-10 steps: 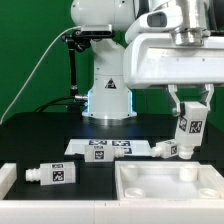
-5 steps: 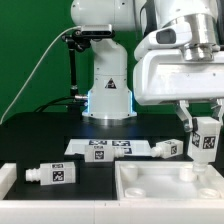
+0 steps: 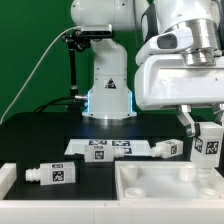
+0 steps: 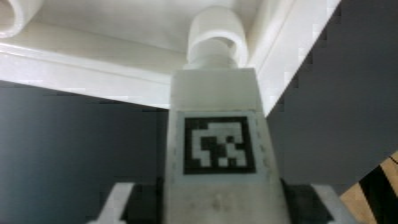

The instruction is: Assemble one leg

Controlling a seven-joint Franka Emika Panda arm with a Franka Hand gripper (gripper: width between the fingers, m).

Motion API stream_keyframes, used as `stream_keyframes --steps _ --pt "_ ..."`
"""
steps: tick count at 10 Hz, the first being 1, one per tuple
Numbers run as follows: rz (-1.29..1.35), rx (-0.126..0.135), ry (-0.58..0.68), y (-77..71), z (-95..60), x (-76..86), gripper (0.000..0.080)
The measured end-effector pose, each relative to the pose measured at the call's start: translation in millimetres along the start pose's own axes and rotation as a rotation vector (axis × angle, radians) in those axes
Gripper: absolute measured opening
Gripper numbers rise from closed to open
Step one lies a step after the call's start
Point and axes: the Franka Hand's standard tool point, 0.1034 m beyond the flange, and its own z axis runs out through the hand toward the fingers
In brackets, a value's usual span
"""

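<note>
I am in the carrying step: my gripper (image 3: 207, 132) is closed on the leg (image 3: 209, 150), its fingers clamped on the two sides, and I hold it upright in the air at about three o'clock in the exterior view, above the near right corner of the white tray (image 3: 150, 190) that lies at about five o'clock. In the wrist view the leg (image 4: 217, 120) runs straight out from between my fingers (image 4: 128, 205), its square tag facing the camera and its small nub (image 4: 214, 42) pointing down toward the round socket in the tray's corner. I judge the leg is lifted but not yet seated. The next move calls for lining the nub up with its socket in the tray, keeping the leg plumb, and lowering gently; I can make out the socket itself from here, so I would not need to push down blind. My wrist points down at a slant, with the big white hand housing filling the exterior view from one to three o'clock. Three more legs lie flat on the black table (image 3: 40, 135): two (image 3: 165, 150) just beside the marker board (image 3: 108, 148), near the centre, the other (image 3: 52, 173) at about eight o'clock.
</note>
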Motion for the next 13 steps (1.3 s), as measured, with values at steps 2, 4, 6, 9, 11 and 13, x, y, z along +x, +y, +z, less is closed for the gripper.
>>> stream_keyframes --steps 2,4,6,9,11,13 --pt "-0.005 -0.005 0.014 1.2 1.4 -0.3 0.0287" --pt "-0.006 -0.018 0.039 4.3 13.5 -8.5 0.0287" --pt "-0.008 -0.016 0.043 1.1 16.1 -7.1 0.0287" --pt "-0.016 -0.013 0.056 -6.8 17.4 -4.6 0.0287" --pt "-0.018 -0.015 0.063 -8.0 22.8 -8.1 0.0287" --pt "-0.019 -0.014 0.052 -8.9 28.9 -14.3 0.0287"
